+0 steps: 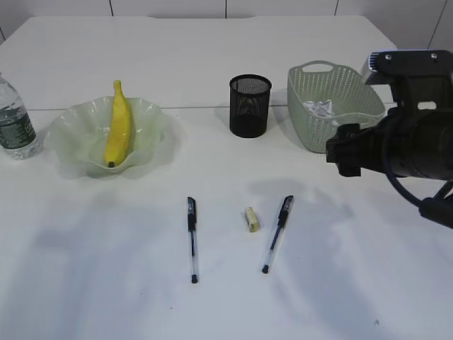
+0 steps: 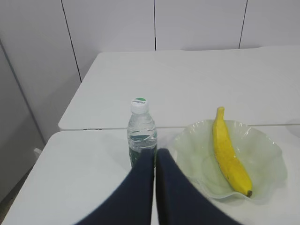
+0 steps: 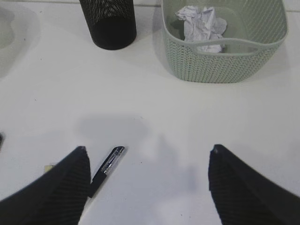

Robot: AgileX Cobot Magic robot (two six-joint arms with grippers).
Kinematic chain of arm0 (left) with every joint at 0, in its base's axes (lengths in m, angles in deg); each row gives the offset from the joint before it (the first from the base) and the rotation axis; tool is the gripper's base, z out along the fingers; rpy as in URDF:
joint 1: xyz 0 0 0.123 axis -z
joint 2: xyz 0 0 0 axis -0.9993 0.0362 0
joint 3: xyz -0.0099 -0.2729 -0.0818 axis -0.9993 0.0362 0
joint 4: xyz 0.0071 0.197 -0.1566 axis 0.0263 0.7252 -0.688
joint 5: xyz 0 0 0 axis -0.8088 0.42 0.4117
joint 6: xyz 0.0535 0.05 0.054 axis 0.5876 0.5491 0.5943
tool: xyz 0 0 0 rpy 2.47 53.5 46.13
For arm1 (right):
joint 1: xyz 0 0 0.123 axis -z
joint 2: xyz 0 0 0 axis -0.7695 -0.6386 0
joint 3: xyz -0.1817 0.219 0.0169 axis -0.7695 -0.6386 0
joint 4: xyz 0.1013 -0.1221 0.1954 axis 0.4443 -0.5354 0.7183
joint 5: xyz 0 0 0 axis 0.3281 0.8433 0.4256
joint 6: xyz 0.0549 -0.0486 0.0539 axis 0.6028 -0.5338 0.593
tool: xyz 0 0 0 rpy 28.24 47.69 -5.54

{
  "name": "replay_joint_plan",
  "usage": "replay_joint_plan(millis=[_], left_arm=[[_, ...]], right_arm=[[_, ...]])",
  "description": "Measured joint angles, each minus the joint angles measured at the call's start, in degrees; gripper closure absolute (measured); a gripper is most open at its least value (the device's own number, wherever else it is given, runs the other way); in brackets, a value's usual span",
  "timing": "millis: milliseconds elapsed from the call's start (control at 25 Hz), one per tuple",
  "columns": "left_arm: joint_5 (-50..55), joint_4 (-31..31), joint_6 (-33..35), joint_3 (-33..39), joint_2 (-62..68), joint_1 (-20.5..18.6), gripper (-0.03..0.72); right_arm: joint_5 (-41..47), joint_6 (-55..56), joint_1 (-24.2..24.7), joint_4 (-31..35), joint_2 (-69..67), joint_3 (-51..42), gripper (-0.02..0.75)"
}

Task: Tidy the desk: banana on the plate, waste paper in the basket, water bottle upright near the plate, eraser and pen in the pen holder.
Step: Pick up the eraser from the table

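A yellow banana (image 1: 118, 131) lies on the pale green plate (image 1: 74, 134). A water bottle (image 1: 14, 120) stands upright just left of the plate. Crumpled paper (image 1: 320, 108) lies in the green basket (image 1: 340, 78). Two pens (image 1: 192, 237) (image 1: 277, 232) and a small eraser (image 1: 251, 219) lie on the table in front of the black mesh pen holder (image 1: 249, 105). My right gripper (image 3: 147, 150) is open and empty above the table, with the right pen's cap (image 3: 107, 168) beside its left finger. My left gripper (image 2: 155, 152) is shut and empty, high above the table and well back from the bottle (image 2: 141, 126).
The right arm (image 1: 403, 145) hangs over the table's right side, in front of the basket. The left wrist view shows the banana (image 2: 228, 157) on the plate (image 2: 192, 154) and the table's left edge. A second white table stands behind.
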Motion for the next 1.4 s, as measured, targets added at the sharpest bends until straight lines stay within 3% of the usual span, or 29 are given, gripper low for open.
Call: replay_joint_plan(millis=[360,1000,1400], left_arm=[[2.88,0.0,0.0,0.0,0.0,0.0,0.712],[3.21,-1.01,0.0,0.0,0.0,0.0,0.712],[5.79,-3.62,-0.09,0.0,0.0,0.0,0.712]], right_arm=[[1.54,0.11,0.0,-0.12,-1.87,0.0,0.151],[26.07,0.51,0.0,-1.26,-1.87,0.0,0.151],[27.5,2.8,-0.09,-1.84,-1.87,0.0,0.151]])
